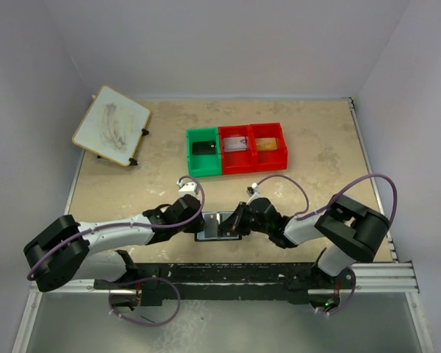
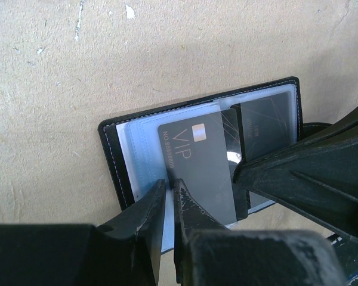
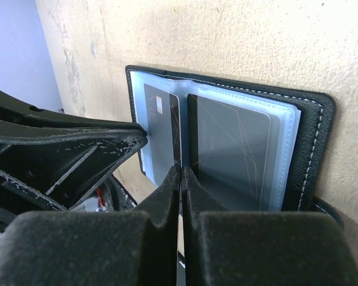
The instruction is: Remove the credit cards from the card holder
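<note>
Two grippers meet at the open card holder [image 1: 219, 225] near the table [image 1: 316, 162] front edge. Narrowed to a slit, the left gripper [image 2: 170, 189] has its tips on the clear sleeve at the left edge of a grey VIP card [image 2: 197, 164]. A second dark card [image 3: 232, 149] lies sleeved further right. At the fold the right gripper [image 3: 181, 173] is closed; what it pinches is unclear. Green and red bins [image 1: 204, 170] sit well behind.

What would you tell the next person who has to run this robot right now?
Left gripper: shut, tips on the open card holder beside the VIP card.
Right gripper: shut at the holder's middle fold.
Whether either pinches a sleeve is unclear.
Done: holder lies open on the table.
Left to do: pull out the VIP card and the second dark card, both in their sleeves.
</note>
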Controlling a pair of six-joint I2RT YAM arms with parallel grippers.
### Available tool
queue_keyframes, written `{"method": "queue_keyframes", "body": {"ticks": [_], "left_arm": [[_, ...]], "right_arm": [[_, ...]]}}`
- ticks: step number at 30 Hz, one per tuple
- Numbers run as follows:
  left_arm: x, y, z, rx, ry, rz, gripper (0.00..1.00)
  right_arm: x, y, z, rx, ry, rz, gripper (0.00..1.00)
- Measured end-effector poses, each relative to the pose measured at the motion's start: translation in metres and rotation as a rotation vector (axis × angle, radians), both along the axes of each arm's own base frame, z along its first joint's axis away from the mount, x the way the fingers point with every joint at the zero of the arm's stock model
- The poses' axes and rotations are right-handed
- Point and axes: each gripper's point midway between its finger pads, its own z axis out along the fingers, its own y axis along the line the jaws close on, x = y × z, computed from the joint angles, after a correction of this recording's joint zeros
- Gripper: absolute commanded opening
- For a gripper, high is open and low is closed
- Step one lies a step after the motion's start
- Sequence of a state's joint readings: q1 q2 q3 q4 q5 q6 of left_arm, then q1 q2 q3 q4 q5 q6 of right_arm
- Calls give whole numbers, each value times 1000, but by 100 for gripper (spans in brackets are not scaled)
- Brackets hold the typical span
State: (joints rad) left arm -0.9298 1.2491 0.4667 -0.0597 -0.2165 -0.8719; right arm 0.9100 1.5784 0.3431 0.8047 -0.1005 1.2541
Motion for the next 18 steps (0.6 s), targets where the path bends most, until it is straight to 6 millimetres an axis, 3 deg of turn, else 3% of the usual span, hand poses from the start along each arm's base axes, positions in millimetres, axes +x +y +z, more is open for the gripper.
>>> {"method": "queue_keyframes", "body": {"ticks": [6, 13, 18], "left_arm": [[0, 0, 0, 1, 0, 0, 8], [0, 0, -1, 3, 0, -4, 7], [0, 0, -1, 4, -1, -4, 7]], "right_arm": [[-1, -2, 0, 7, 6, -8, 0], [-1, -2, 0, 8, 6, -4, 17], [-3, 1, -1, 16, 12, 13, 18]]}}
